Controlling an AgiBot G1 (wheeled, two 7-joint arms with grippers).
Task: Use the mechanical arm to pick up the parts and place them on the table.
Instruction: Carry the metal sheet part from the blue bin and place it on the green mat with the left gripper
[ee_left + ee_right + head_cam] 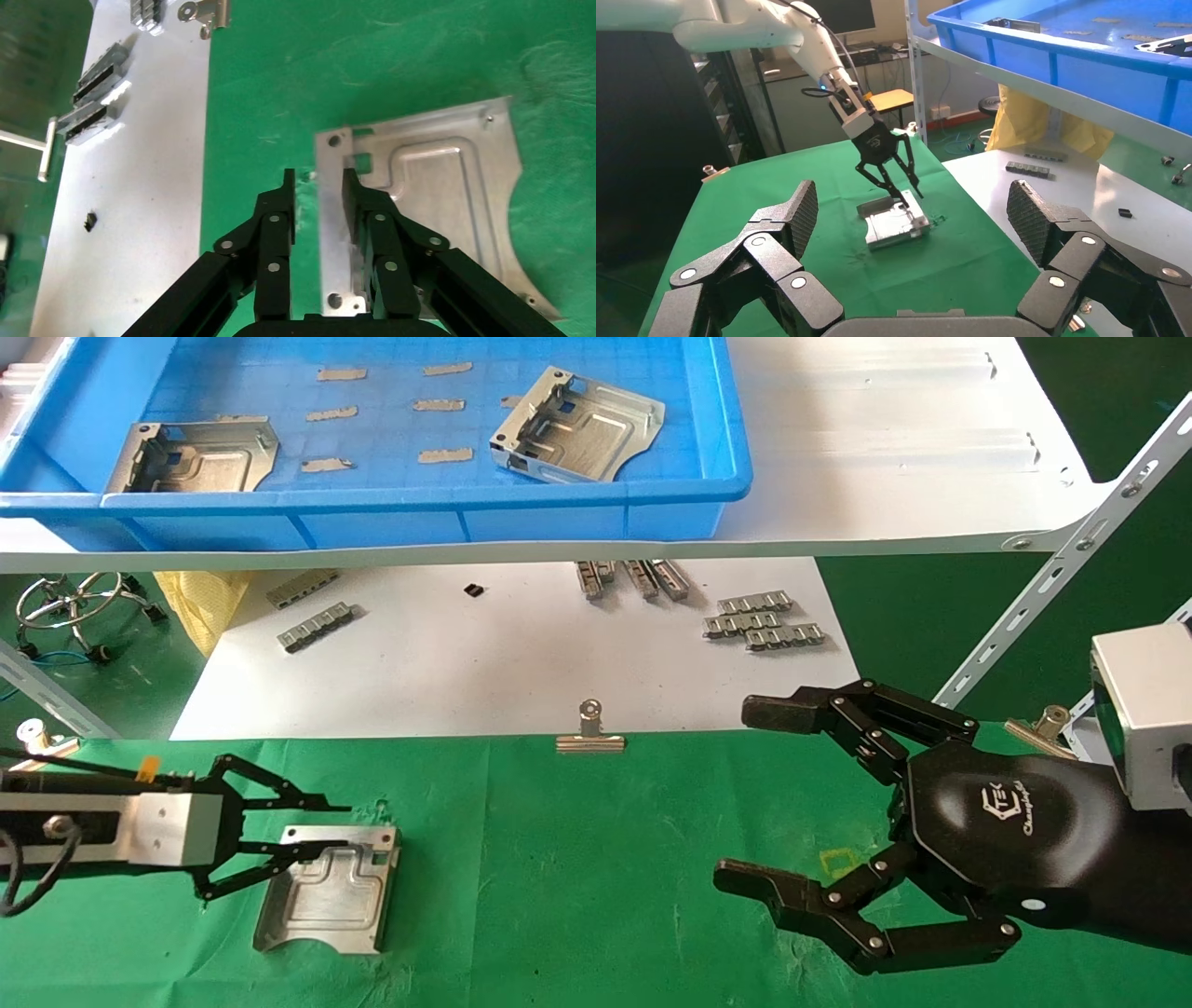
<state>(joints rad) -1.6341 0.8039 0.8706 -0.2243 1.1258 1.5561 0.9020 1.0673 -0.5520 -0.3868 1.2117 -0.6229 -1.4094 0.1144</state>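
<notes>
One silver bracket part (326,891) lies flat on the green table (577,896). My left gripper (346,827) is open at the bracket's far edge. In the left wrist view its fingers (288,196) stand apart, with the bracket's (436,203) edge strip and a strip of green cloth between them. My right gripper (750,794), the glossy black mechanical arm, hovers wide open and empty over the table's right side. Its wrist view shows the bracket (895,225) and the left gripper farther off. Two more brackets (200,453) (582,426) lie in the blue tray (419,505).
The tray sits on a white shelf above a white board (484,663) that holds grey ridged strips (764,619) (315,626). A binder clip (590,733) holds the cloth's far edge. A slanted shelf strut (1052,579) stands at the right.
</notes>
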